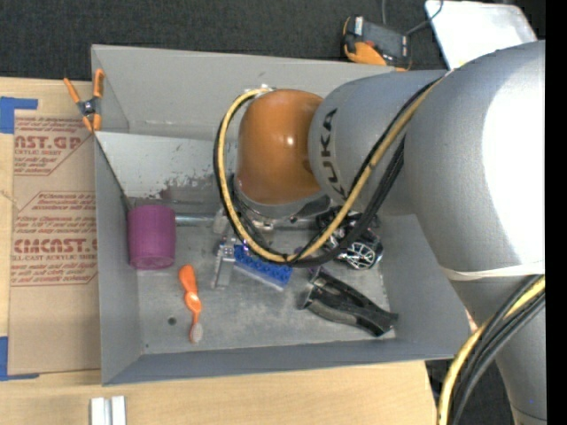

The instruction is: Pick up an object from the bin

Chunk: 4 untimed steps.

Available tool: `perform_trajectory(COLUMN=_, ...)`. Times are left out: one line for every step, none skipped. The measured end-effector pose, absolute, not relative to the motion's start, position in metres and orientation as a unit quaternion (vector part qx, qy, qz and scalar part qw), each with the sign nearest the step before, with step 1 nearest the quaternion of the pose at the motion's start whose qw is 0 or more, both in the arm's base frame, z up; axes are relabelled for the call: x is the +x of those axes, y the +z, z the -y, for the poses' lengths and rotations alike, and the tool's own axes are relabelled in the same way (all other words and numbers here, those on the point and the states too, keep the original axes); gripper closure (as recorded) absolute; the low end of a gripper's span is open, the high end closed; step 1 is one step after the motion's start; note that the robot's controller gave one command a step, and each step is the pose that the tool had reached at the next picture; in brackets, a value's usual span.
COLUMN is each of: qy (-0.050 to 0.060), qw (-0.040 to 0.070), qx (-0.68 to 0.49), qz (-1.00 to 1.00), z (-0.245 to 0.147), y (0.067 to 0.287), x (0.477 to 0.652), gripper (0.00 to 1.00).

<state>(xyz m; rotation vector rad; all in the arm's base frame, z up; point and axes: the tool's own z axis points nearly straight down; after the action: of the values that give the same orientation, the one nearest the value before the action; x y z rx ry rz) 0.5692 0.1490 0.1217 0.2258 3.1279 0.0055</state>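
Camera view: arm comes in from the right, with its orange cover point(275, 149) over the middle of the bin point(113, 264).
Claw point(252, 242): low in the bin, mostly hidden under the cover and cables. Cannot tell whether it is open or closed, nor whether it grips anything.
Nearest thing: blue ridged block point(263, 271), flat on the bin floor, directly at the claw's near side and partly tucked beneath it.
Block's long axis: slanted, running from the claw's left down toward its right. Judgement: a grasp would want to close across the short side of that line.
Right of claw: black pliers-like tool point(347, 306), near the block's right end but apart from it. A small black-and-white wire piece point(359, 255) lies just above the pliers.
Left of claw: orange-handled tool point(190, 295), near. Purple cylinder point(151, 235), well apart, by the left wall.
Stage, as judged: claw set over the blue block, nothing seen lifted yet.
Risk, as judged: the pliers lie close enough to be nudged.
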Motion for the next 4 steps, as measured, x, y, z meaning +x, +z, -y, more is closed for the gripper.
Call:
perform_trajectory(qy=0.002, qw=0.002, qx=0.076, qz=-0.997, z=-0.125, y=0.101, x=0.576, gripper=0.00)
perform_trajectory(qy=0.001, qw=0.002, qx=-0.016, qz=-1.000, z=-0.081, y=0.089, x=0.571, gripper=0.00)
perform_trajectory(qy=0.003, qw=0.004, qx=-0.012, qz=-1.000, z=-0.043, y=0.072, x=0.586, gripper=1.00)
perform_trajectory(qy=0.003, qw=0.004, qx=-0.013, qz=-1.000, z=-0.043, y=0.072, x=0.586, gripper=1.00)
